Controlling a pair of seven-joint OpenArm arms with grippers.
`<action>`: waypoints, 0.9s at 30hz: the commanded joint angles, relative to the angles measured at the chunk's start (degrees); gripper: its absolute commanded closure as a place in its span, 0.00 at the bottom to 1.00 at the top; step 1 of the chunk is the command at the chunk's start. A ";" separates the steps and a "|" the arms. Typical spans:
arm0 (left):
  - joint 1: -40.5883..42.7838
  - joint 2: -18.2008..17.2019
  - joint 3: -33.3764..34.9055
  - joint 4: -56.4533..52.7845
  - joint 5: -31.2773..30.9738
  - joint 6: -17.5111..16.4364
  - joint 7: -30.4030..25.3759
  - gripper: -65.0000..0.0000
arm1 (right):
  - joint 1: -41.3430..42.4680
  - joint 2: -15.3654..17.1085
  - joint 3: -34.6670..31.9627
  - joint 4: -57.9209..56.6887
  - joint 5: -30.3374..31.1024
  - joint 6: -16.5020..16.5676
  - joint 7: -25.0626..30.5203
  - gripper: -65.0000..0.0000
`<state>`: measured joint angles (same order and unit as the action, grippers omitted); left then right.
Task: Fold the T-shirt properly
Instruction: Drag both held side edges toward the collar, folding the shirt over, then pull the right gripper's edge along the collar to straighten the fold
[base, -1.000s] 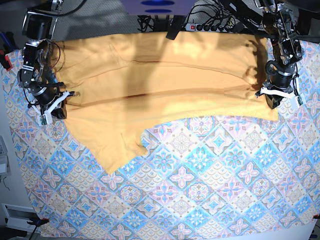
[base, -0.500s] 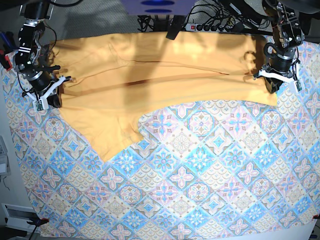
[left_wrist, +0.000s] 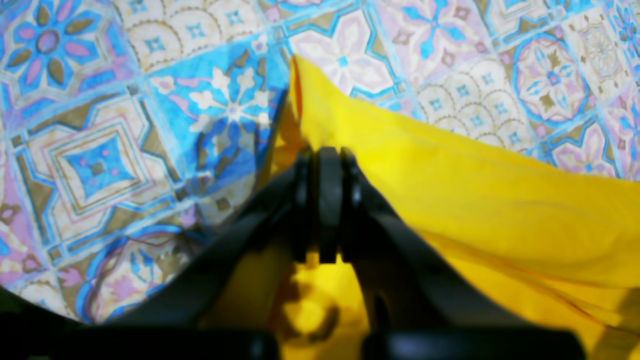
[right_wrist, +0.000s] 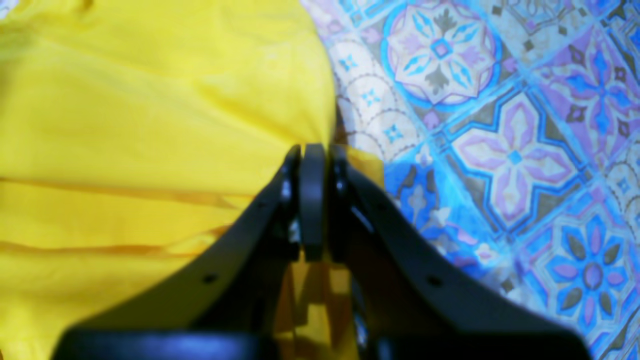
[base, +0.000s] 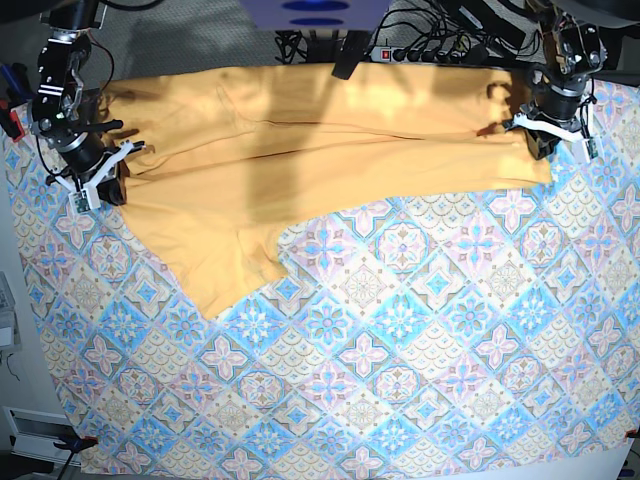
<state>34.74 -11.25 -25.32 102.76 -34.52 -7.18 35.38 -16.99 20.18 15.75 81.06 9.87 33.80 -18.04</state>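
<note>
Nearest the viewer, in the lower half of the base view, the tablecloth (base: 400, 380) lies bare, a flat printed cloth of blue, pink and beige tile motifs. Beyond it, across the upper part of the frame, the T-shirt (base: 300, 170) is spread as a long yellow-orange band, soft cotton with shallow creases, one sleeve hanging down toward lower left.

At upper left the right gripper (base: 108, 190) leans down over the shirt's edge, jaws pinched together on the fabric. At upper right the left gripper (base: 545, 148) hangs over the opposite edge, likewise clamped on the cloth.

In the wrist views the black fingers meet with yellow fabric caught at their tips; the fingers are blurred, and the fabric under them is in shadow.

At the far edge a power strip (base: 420, 52) and dark cables lie behind the table. The arms' upper links are cut off by the frame.
</note>
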 joint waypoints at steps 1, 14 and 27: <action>0.20 -0.49 -0.31 -0.83 0.28 0.02 -0.69 1.00 | 0.42 1.05 0.21 1.01 0.81 -0.26 1.38 1.00; -3.31 -0.40 -0.31 -8.91 -0.07 0.45 -0.61 0.70 | 0.51 0.96 0.21 1.01 0.81 -0.26 1.38 1.00; -3.66 2.59 -0.57 2.25 -0.25 0.45 -0.78 0.66 | 0.60 0.96 0.65 0.48 0.81 -0.35 1.38 0.99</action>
<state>31.18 -8.12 -25.80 103.72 -34.44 -6.35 35.66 -16.84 20.01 15.70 80.84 9.87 33.82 -18.04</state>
